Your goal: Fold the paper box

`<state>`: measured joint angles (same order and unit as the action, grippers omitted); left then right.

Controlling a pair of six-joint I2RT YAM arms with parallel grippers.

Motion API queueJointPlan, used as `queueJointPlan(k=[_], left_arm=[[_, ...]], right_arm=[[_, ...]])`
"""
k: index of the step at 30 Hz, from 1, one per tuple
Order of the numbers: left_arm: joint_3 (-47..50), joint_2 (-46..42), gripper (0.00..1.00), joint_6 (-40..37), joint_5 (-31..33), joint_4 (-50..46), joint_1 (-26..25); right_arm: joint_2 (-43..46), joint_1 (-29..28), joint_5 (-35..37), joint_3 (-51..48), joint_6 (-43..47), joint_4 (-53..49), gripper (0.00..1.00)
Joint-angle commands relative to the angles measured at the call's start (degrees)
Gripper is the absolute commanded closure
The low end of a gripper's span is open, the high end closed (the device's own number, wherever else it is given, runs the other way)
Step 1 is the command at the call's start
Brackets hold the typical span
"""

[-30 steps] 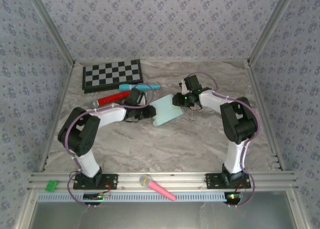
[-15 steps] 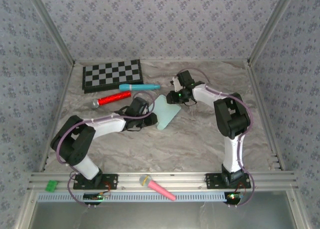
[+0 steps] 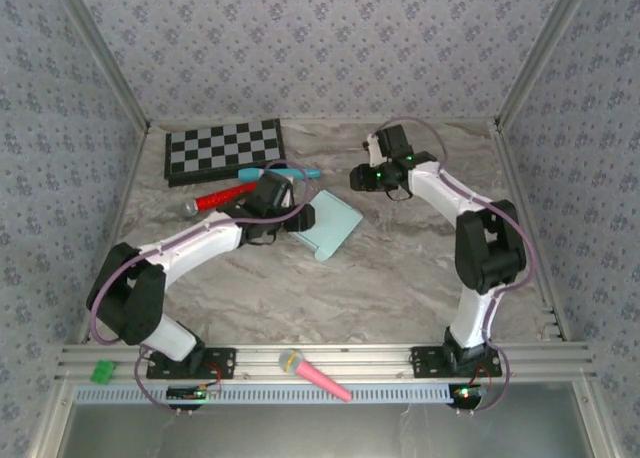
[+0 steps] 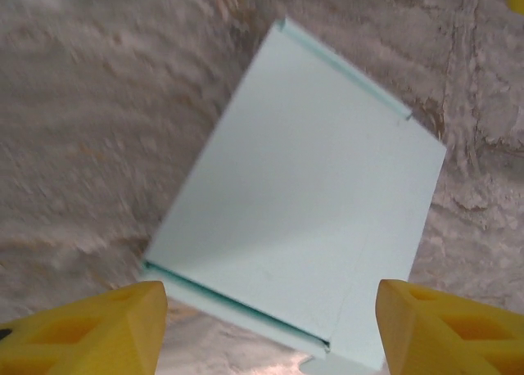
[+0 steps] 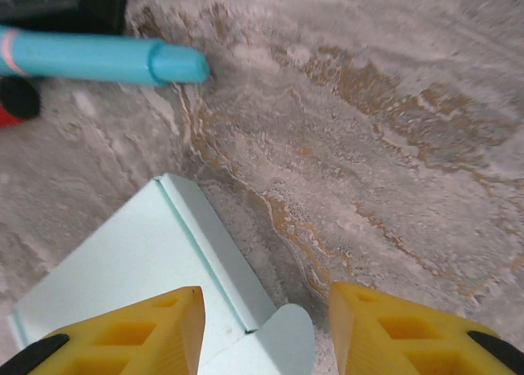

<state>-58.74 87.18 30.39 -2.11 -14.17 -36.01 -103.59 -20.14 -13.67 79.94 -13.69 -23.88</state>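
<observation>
Both claws stood apart, gripping nothing: left claw [image 4: 270, 314] over the paper box [image 3: 331, 225], right claw [image 3: 364, 178] just upper right of it. Box lay mid-frame, apparently folded shut, one rounded tab [image 5: 284, 340] maybe left to tuck. A second earlier the right claw sat closer in.

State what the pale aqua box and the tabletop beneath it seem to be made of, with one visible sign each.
Pale aqua-blue folded box: thin matt card, probably; crisp creases and slim layered edges. Grey-brown veined tabletop: looks like marble, matt, though it could be a printed laminate.
</observation>
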Motion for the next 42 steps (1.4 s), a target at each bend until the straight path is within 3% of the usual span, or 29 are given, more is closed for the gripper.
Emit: queueJointPlan(k=[1, 5, 12, 17, 34, 42], left_arm=[[-3.3, 3.1, 0.31, -9.9, -4.9, -1.2, 3.4], [-6.3, 7.7, 0.2, -16.1, -9.3, 1.1, 5.2], [-13.3, 18.0, 0.2, -19.0, -12.8, 0.2, 8.2], [-14.8, 20.9, 0.27, -18.1, -15.4, -0.2, 8.2], [-4.9, 14.5, 0.43, -7.8, -15.6, 3.7, 6.6], [-0.8, 10.0, 0.43, -0.9, -15.0, 6.4, 4.9]], right_arm=[[4.8, 0.2, -0.7, -5.2, -2.8, 0.3, 0.54], [10.9, 0.8, -1.5, -13.6, -5.5, 3.3, 0.53], [19.6, 1.4, -1.0, -24.6, -7.9, 6.2, 0.52], [22.1, 1.4, -0.8, -29.3, -9.0, 7.5, 0.52], [16.6, -0.2, -2.7, -30.4, -9.9, 11.6, 0.52], [13.9, -1.7, -4.4, -29.2, -10.7, 13.5, 0.52]])
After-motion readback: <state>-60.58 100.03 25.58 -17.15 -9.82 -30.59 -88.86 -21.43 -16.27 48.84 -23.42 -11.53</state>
